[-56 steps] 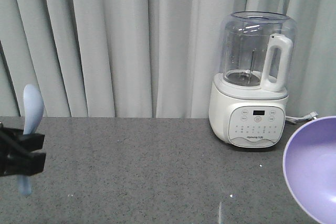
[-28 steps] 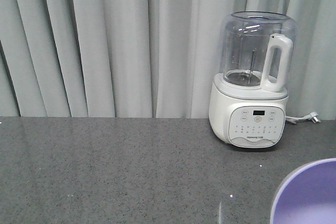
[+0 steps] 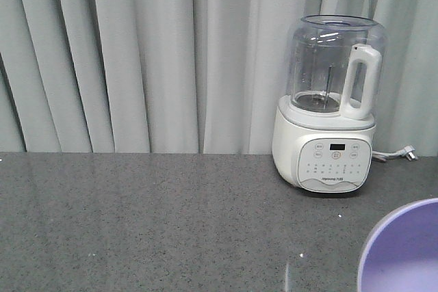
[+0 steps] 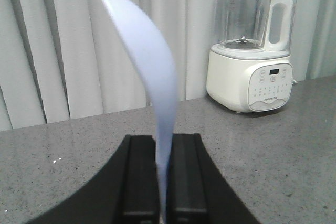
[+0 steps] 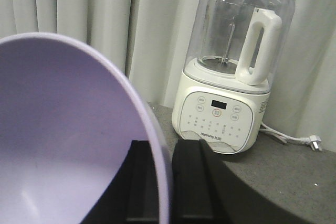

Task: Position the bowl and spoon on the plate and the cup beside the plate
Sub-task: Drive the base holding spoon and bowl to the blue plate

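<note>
Above the speckled grey counter (image 3: 171, 223), left gripper (image 4: 161, 148) pinches curved pale blue spoon (image 4: 152, 61), right gripper (image 5: 165, 156) clamps smooth lavender bowl (image 5: 63, 129).

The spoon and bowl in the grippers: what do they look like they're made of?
The spoon is probably plastic: smooth matte pale blue, thin, without sharp glints. The bowl is likely plastic too: plain lavender, soft satin sheen, thin even rim. Look alone can't confirm either.

We see a white blender (image 3: 328, 121) on the grey counter (image 3: 137, 223), ahead-right of the left gripper (image 4: 163, 148), curtains (image 3: 137, 52) behind.
</note>
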